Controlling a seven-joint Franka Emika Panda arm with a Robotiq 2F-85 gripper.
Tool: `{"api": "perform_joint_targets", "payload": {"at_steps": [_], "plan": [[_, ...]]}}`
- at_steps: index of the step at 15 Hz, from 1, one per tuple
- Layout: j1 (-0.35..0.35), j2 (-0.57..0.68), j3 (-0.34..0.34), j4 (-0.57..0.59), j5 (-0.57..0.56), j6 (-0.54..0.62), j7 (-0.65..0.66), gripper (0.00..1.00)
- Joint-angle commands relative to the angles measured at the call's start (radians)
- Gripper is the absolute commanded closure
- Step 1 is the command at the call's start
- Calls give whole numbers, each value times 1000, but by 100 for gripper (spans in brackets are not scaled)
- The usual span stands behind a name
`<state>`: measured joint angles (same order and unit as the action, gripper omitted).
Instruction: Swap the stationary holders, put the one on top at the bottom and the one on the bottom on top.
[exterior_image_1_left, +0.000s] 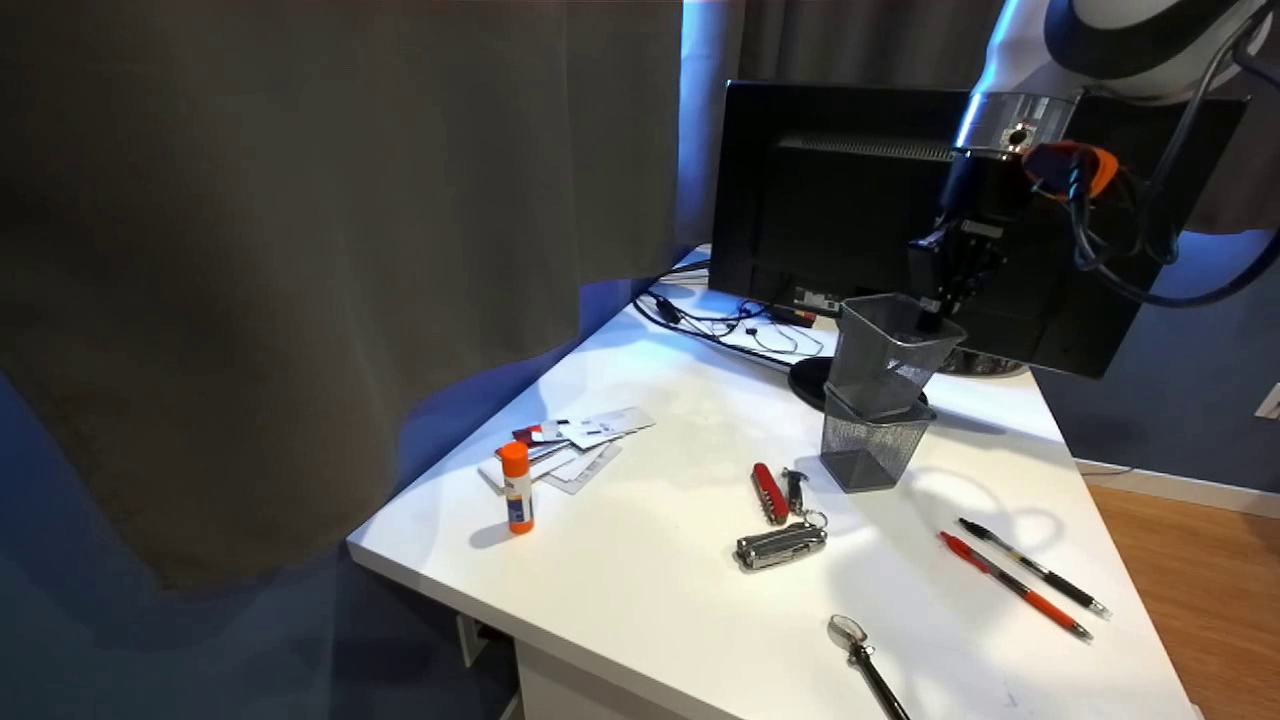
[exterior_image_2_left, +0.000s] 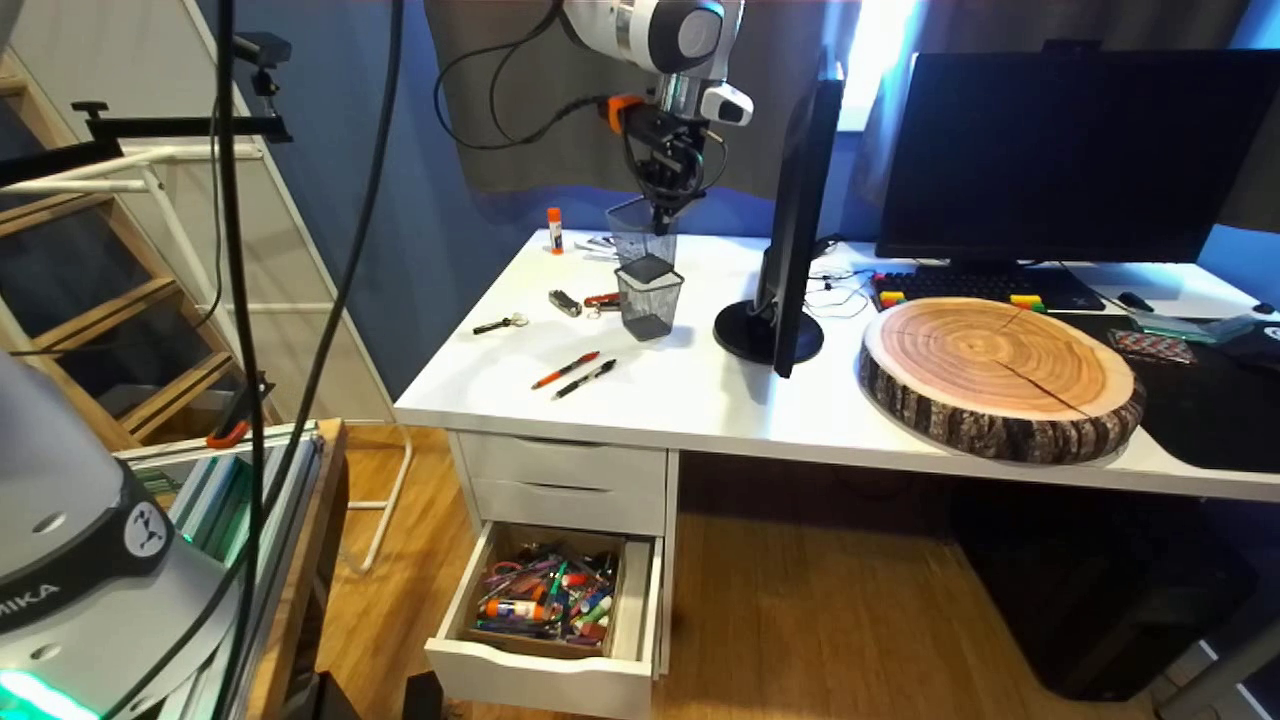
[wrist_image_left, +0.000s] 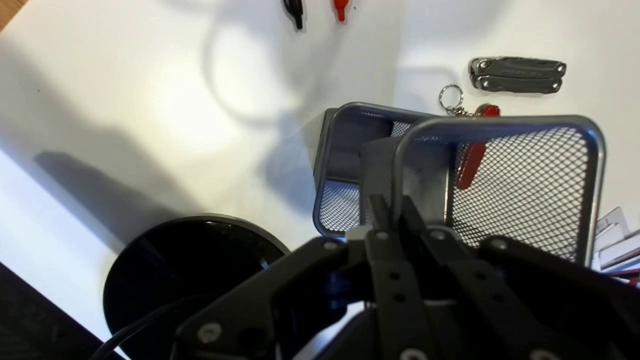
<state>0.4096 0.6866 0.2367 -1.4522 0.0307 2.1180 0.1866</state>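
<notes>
One mesh cup, the one on top (exterior_image_1_left: 868, 350), is raised over the other mesh cup, the one on the bottom (exterior_image_1_left: 865, 445), which stands on the white desk. In both exterior views the upper cup (exterior_image_2_left: 628, 228) is tilted, its base at or just within the lower cup's (exterior_image_2_left: 648, 308) rim; contact cannot be told. My gripper (exterior_image_1_left: 932, 312) is shut on the upper cup's rim, one finger inside and one outside. In the wrist view the gripper (wrist_image_left: 394, 205) pinches that rim, with the upper cup (wrist_image_left: 530, 180) right of the lower cup (wrist_image_left: 342, 150).
A monitor (exterior_image_1_left: 780, 190) stands close behind the cups on a round black base (exterior_image_2_left: 740, 335). A red knife (exterior_image_1_left: 769, 492), a multitool (exterior_image_1_left: 780, 546), two pens (exterior_image_1_left: 1020, 588), a glue stick (exterior_image_1_left: 517, 490) and cards (exterior_image_1_left: 600, 428) lie around. A drawer (exterior_image_2_left: 540, 675) below is open.
</notes>
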Motion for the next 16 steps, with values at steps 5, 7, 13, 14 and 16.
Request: {"api": "perform_joint_targets", "payload": {"at_steps": [5, 7, 13, 14, 16], "plan": [[2, 40, -9, 70, 25, -66, 11, 98], [0, 41, -11, 71, 27, -73, 16, 98], [0, 52, -12, 83, 30, -96, 20, 55], [0, 51, -12, 84, 30, -93, 20, 49], [-1, 40, -12, 79, 30, -86, 21, 34]]}}
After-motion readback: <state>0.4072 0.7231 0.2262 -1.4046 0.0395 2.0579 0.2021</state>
